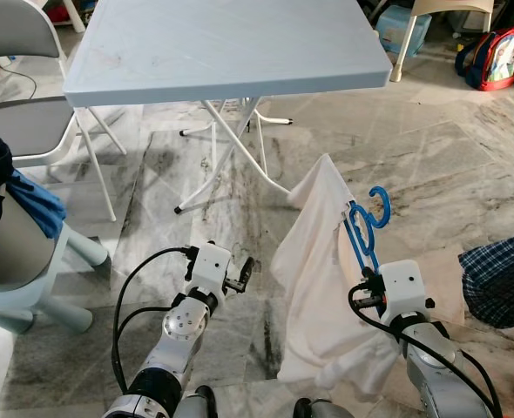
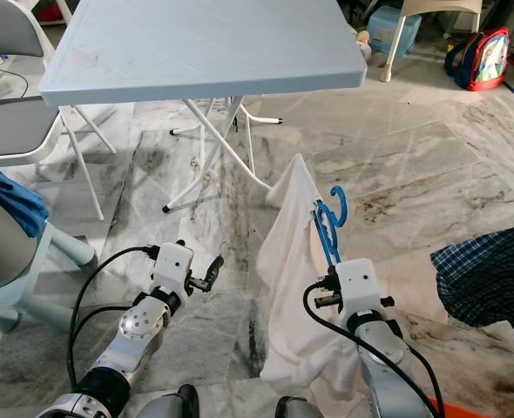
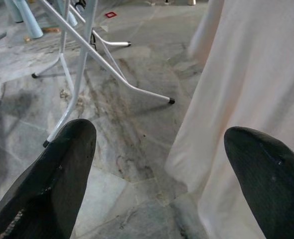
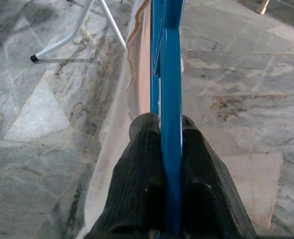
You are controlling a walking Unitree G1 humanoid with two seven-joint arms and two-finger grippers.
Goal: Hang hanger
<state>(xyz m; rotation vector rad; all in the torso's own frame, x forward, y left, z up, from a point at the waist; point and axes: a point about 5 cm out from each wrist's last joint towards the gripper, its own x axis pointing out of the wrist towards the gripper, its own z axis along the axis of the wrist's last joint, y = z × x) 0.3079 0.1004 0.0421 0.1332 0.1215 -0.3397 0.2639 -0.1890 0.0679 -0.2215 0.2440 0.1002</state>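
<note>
The right gripper (image 4: pixel 171 149) is clamped on the blue hanger (image 1: pixel 361 233) carrying a white garment (image 1: pixel 314 287), while the left gripper (image 3: pixel 162 164) hangs wide open, empty, above the marble floor (image 1: pixel 449 165).

blue folding table (image 1: pixel 222 43) on marble floor (image 1: pixel 449 165)

A pale blue plastic folding tabletop (image 1: pixel 226 48) stands ahead on the grey marbled floor (image 1: pixel 449 165). A grey folding chair (image 1: pixel 26 104) sits left of it. Before the tabletop, the right tool (image 4: pixel 162 149) holds a blue plastic hanger (image 1: pixel 361 231) carrying a white cloth garment (image 1: pixel 318 279); the left tool (image 1: pixel 240 274) is to its left.
</note>
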